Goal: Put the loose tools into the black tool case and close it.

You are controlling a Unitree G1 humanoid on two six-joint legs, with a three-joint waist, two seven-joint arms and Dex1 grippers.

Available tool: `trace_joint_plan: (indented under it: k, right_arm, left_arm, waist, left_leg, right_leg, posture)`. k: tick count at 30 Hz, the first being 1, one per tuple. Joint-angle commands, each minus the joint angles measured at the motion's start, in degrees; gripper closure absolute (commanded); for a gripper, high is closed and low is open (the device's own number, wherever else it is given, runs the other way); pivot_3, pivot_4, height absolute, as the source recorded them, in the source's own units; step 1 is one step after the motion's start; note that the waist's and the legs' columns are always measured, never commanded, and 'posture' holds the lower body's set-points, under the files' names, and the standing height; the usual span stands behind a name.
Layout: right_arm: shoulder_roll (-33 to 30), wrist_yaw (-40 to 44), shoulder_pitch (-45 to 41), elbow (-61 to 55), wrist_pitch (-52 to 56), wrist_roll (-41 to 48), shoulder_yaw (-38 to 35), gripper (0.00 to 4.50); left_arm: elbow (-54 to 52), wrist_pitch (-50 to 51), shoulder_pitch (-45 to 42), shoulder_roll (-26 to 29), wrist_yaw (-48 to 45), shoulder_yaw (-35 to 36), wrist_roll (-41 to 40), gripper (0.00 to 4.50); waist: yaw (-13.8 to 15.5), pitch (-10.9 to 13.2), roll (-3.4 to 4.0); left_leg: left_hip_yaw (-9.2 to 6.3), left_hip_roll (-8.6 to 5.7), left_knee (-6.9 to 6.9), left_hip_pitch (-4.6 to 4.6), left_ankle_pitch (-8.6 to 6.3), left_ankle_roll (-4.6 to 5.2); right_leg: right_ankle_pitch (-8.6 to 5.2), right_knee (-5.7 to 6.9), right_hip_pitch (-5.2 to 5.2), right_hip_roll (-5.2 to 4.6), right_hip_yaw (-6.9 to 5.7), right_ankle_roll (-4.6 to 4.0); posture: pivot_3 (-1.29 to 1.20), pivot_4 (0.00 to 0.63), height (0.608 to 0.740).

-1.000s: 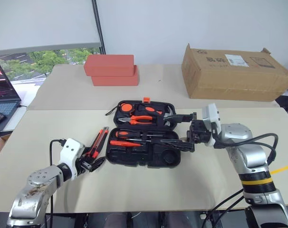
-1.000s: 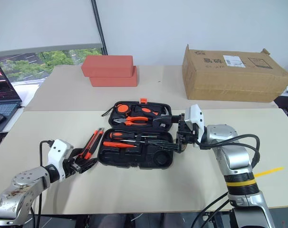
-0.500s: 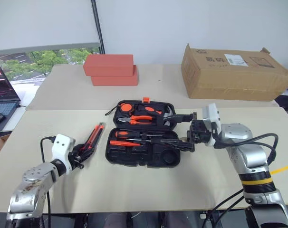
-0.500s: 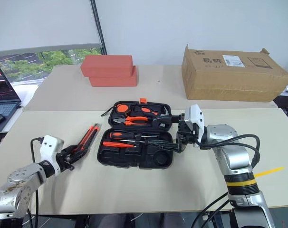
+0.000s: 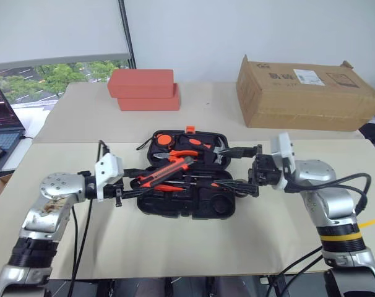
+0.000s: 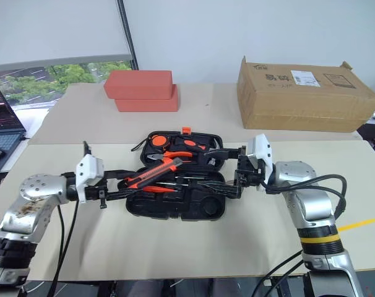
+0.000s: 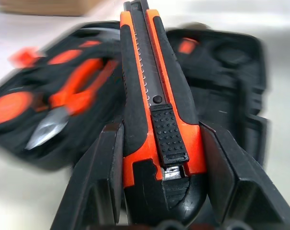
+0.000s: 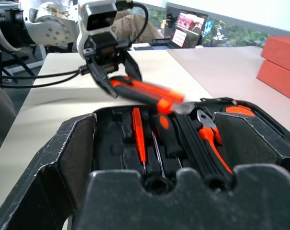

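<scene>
The utility knife [image 5: 164, 171] is held lengthwise in the left end effector [image 5: 130, 184], its long axis pointing toward two o'clock over the open black tool case [image 5: 187, 204]. The right end effector [image 5: 236, 168], spread wide, is stationed at the case's three o'clock edge.

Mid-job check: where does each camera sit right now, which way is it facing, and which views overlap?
Head stereo pair: looks forward and down on the open black plastic tool case; both arms show.
Left wrist: looks along the left gripper, shut on the orange-black utility knife, towards the case.
Right wrist: looks past the open right gripper across the case at the left gripper.
Shared: all views show knife and case.
</scene>
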Motion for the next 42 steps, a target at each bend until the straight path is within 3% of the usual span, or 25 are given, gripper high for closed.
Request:
trace_joint_plan:
  k: [1,6,16,30,32,37,42]
  right_arm:
    - [-1.67,-0.54,2.2,-3.76,-0.36,0.74,-2.24,0.0]
    - [-2.79,-1.97,5.69,-6.67,0.41,1.98,-3.88,0.0]
    - [-5.94,-2.34,11.07,-9.21,0.77,1.94,-5.28,0.0]
    - [-5.98,-2.86,10.08,-8.69,0.2,2.02,-5.25,0.0]
    - [-5.94,-2.81,9.96,-8.57,0.13,2.0,-5.22,0.0]
    - [-5.73,-2.78,9.87,-8.5,0.0,1.91,-4.97,0.0]
    - [-5.43,-2.69,9.75,-8.21,-0.32,1.72,-4.66,0.0]
  left_arm:
    - [4.1,-7.28,-4.18,0.77,-6.14,-4.51,3.91,2.73]
    - [10.18,-12.86,-7.31,0.97,-12.17,-7.45,5.33,2.73]
    - [21.78,-22.24,-13.78,-2.13,-15.49,-10.63,9.61,2.73]
    - [24.48,-22.02,-15.49,-4.24,-17.98,-12.54,11.03,2.73]
    - [24.53,-21.56,-15.57,-4.29,-18.0,-12.5,10.99,1.72]
    - [23.45,-19.88,-16.1,-5.23,-17.1,-10.51,8.32,0.09]
    - [18.22,-9.5,-17.04,-5.07,-18.24,-8.01,1.96,0.04]
  waist:
    - [0.08,0.0,0.0]
    - [-0.34,0.0,0.0]
    - [0.09,0.0,0.0]
    - [0.02,0.0,-0.01]
    - [0.01,0.0,-0.01]
    - [-0.05,0.0,-0.01]
    - [-0.03,0.01,-0.02]
  left_leg:
    - [0.0,0.0,0.0,0.0,0.0,0.0]
    - [0.06,0.04,0.01,0.02,-0.04,0.08]
    - [0.04,0.04,0.07,-0.04,-0.07,0.14]
    - [0.04,0.05,0.09,-0.03,-0.07,0.14]
    - [0.04,0.05,0.09,-0.02,-0.07,0.14]
    - [0.05,0.05,0.09,-0.02,-0.06,0.14]
    - [0.03,0.06,0.12,-0.05,-0.04,0.11]
  right_leg:
    - [0.0,0.01,0.0,0.01,0.0,0.0]
    - [-0.05,0.02,-0.03,0.09,0.12,0.09]
    - [-0.09,0.03,-0.05,0.12,0.13,0.16]
    - [-0.09,0.05,-0.05,0.16,0.15,0.15]
    - [-0.09,0.05,-0.05,0.16,0.15,0.16]
    - [-0.08,0.05,-0.05,0.18,0.16,0.14]
    - [-0.09,0.06,-0.05,0.19,0.15,0.15]
  posture:
    - [0.0,0.15,0.711]
    - [0.0,0.15,0.711]
    - [0.0,0.15,0.711]
    - [0.0,0.15,0.711]
    - [0.0,0.15,0.711]
    - [0.0,0.15,0.711]
    - [0.0,0.15,0.711]
